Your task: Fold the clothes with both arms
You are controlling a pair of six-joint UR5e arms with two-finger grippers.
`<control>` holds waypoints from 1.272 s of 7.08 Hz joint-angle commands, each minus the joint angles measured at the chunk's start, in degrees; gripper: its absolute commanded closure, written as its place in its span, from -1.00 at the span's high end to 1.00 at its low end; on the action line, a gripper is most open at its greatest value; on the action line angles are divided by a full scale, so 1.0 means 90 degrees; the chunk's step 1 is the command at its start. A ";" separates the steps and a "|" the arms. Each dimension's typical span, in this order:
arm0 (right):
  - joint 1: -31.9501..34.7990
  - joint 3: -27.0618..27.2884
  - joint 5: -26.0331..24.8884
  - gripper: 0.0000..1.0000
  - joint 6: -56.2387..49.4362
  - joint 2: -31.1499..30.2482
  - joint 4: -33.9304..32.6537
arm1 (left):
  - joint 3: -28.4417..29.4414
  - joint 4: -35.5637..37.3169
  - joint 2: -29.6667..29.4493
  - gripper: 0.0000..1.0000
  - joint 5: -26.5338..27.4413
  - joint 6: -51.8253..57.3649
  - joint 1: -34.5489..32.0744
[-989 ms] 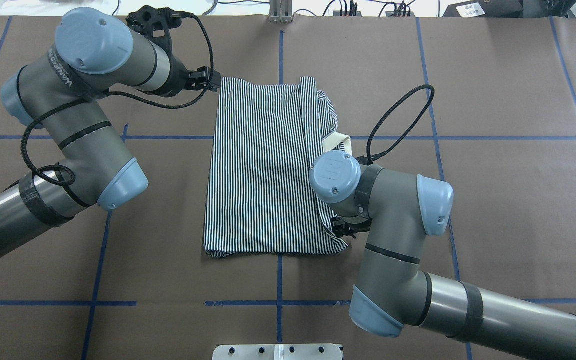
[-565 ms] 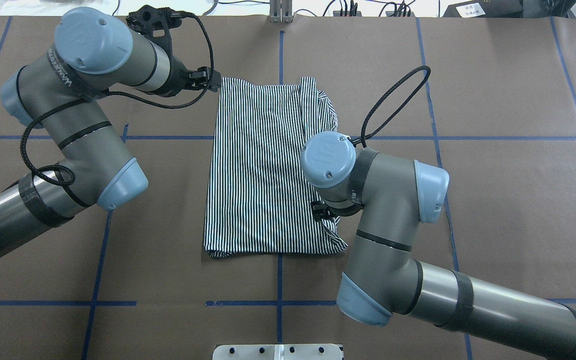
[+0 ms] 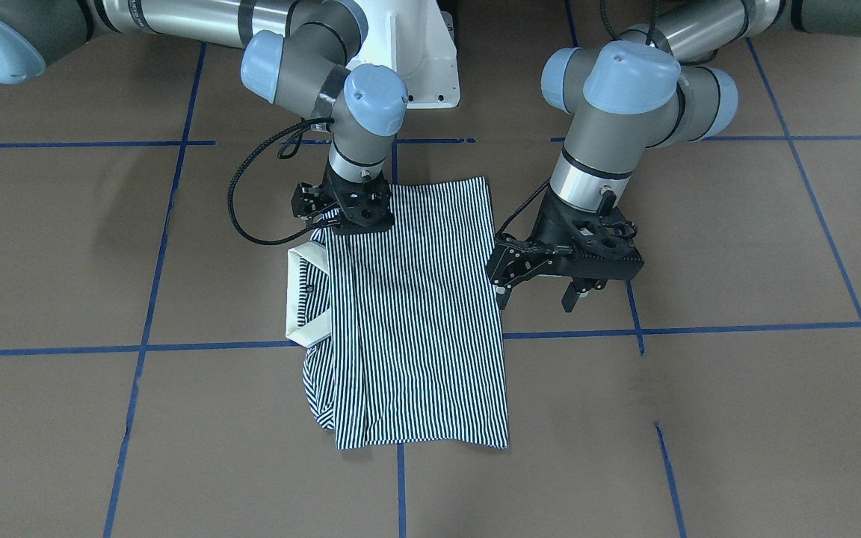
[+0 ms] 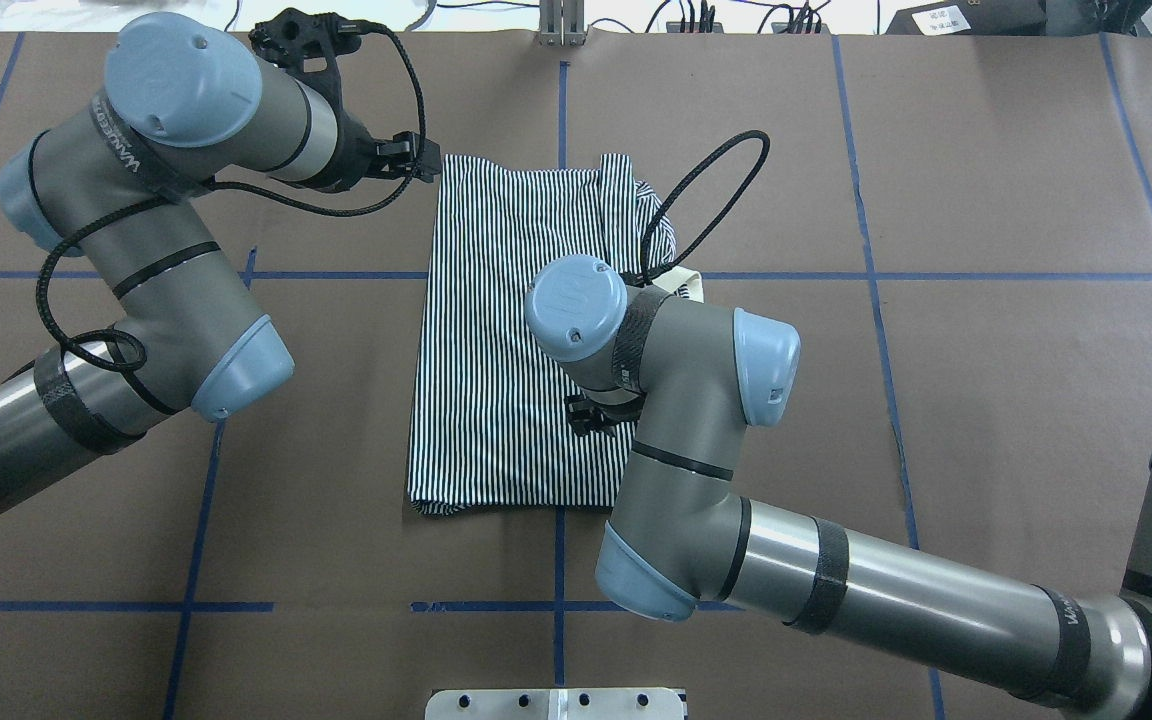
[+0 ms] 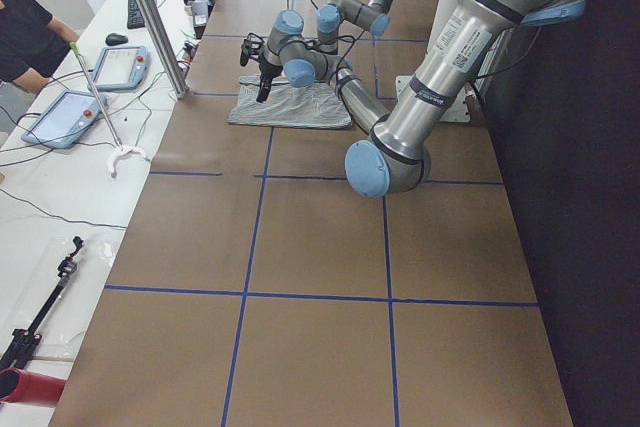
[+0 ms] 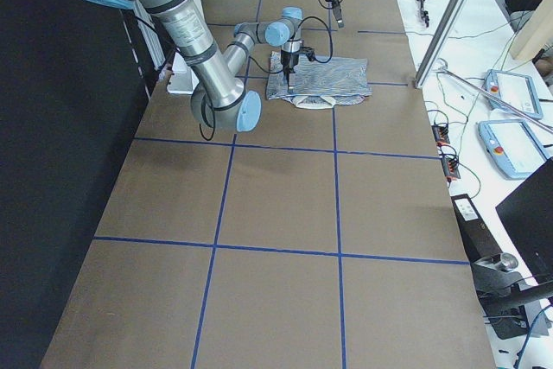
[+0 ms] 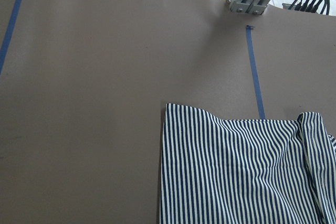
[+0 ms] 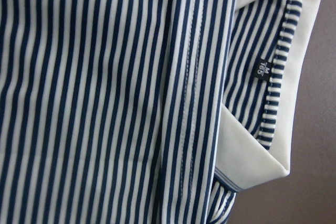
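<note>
We see the shirt [image 4: 506, 330] lying flat in the middle of the table [image 4: 986, 420], folded lengthwise into a long rectangle. Its thin navy-and-white stripes run along its length. The cloth is mostly smooth, with a stitched edge doubled over along the robot's right side. There the cream collar [image 3: 302, 299] sticks out past the stripes, and a small black label [image 8: 264, 70] shows inside it. Beyond the collar, the far right corner bunches into a loose rounded fold.

The right gripper [image 3: 350, 222] is down on the shirt near its close right corner, next to the collar. Its fingers are hidden, so we cannot tell how its jaws stand. The left gripper [image 3: 537, 297] hangs just beside the shirt's left edge, jaws spread wide and holding nothing.
</note>
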 commanded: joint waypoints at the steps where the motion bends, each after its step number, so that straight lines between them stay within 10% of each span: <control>1: -0.0043 -0.0047 0.0007 1.00 -0.0153 -0.0030 -0.0321 | -0.0076 0.0000 0.0004 1.00 0.0000 -0.0015 -0.0002; 9: 0.0309 0.0593 -0.0051 1.00 -0.0749 -0.0913 -0.0908 | -0.0135 0.0010 0.0005 1.00 -0.0010 -0.0035 -0.0002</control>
